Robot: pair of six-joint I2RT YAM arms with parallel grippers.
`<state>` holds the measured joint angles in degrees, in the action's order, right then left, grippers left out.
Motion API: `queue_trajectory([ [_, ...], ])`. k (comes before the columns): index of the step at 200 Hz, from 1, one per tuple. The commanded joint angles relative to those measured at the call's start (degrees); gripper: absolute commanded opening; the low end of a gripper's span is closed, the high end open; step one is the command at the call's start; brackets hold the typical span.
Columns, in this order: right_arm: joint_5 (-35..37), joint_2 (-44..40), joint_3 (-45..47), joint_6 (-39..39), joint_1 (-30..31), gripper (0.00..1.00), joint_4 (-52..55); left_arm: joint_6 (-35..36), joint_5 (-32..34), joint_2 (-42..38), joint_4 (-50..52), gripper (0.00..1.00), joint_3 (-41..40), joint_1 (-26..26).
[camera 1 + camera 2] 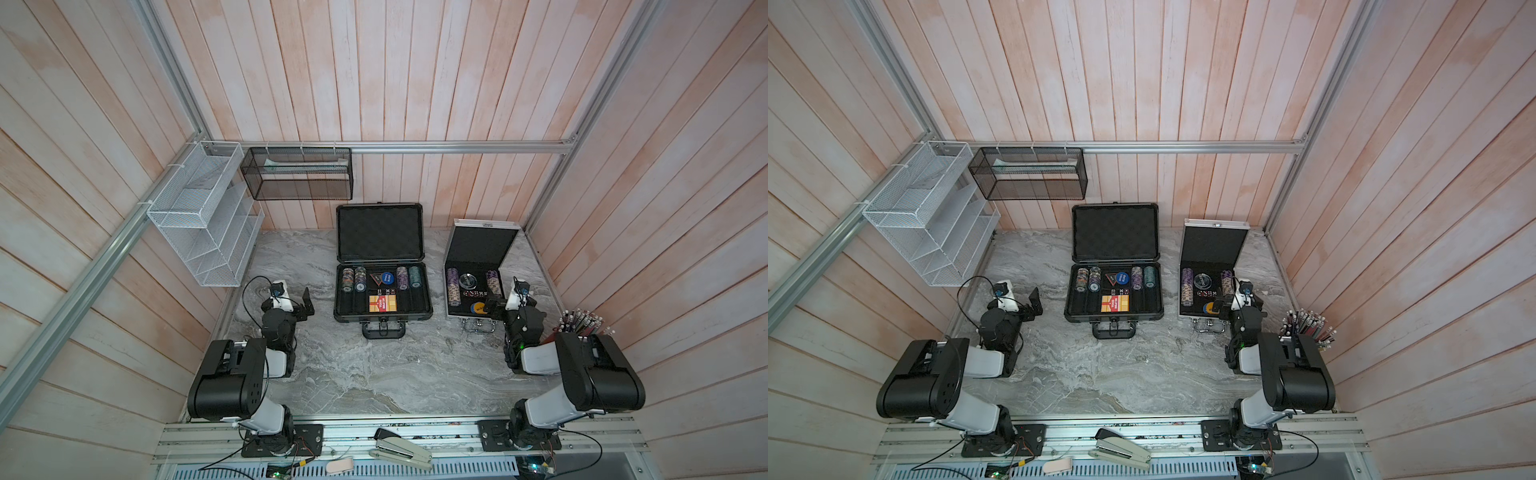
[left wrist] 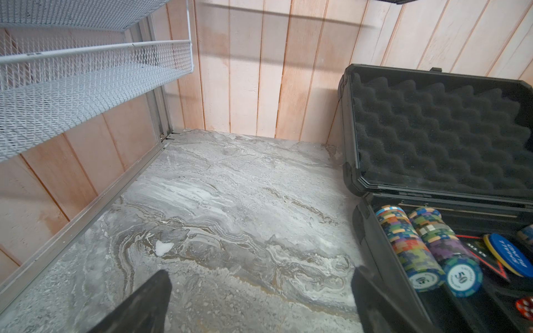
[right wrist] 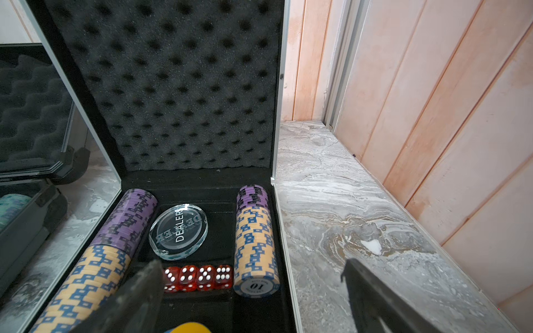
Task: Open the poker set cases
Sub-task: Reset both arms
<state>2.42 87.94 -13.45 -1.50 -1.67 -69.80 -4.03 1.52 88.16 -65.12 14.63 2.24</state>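
Note:
Both poker set cases stand open on the marble table, lids up and lined with black foam. The larger dark grey case [image 1: 380, 232] [image 1: 1115, 232] [image 2: 432, 129] sits at the middle back and holds chip rolls, cards and dice. The smaller silver case [image 1: 482, 247] [image 1: 1212, 245] [image 3: 178, 86] is at the right, with chips, a dealer button and red dice in it. My left gripper [image 1: 302, 305] [image 2: 259, 272] is open over bare table, left of the dark case. My right gripper [image 1: 494, 305] [image 3: 252, 262] is open and empty, straddling the silver case's right wall.
A white mesh rack [image 1: 203, 216] hangs on the left wall, and a black mesh basket [image 1: 297, 174] hangs on the back rail. A cup of pens [image 1: 582, 322] stands by the right wall. A stapler [image 1: 401, 451] lies on the front rail.

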Motion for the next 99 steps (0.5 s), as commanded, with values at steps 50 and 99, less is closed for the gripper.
queue_trajectory([
  [50,-0.7,-0.5,-0.6,-0.2,-0.4,0.99,0.3,1.0,0.3,0.0,0.5,1.00,1.2,-0.2],
  [99,-0.8,-0.5,-0.5,-0.1,-0.4,0.98,0.4,0.7,-0.7,0.2,0.6,1.00,1.3,0.3],
])
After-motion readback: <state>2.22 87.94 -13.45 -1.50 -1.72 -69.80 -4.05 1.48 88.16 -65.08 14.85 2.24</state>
